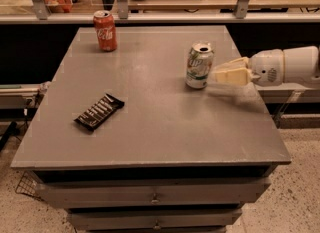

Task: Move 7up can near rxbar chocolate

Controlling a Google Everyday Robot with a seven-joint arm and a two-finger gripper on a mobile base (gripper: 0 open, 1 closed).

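Observation:
The 7up can [199, 66], silver-white and green with a silver top, stands upright on the grey table [165, 127], right of centre. My gripper [218, 73] reaches in from the right at the can's height. Its cream fingers [232, 76] are apart, with their tips at the can's right side and not around it. The rxbar chocolate [99, 112], a flat dark bar with white lettering, lies on the left front part of the table, far from the can.
A red cola can [105, 30] stands at the table's back left corner. A shelf rail with metal posts [160, 17] runs behind the table. Drawers [155, 197] sit below the tabletop.

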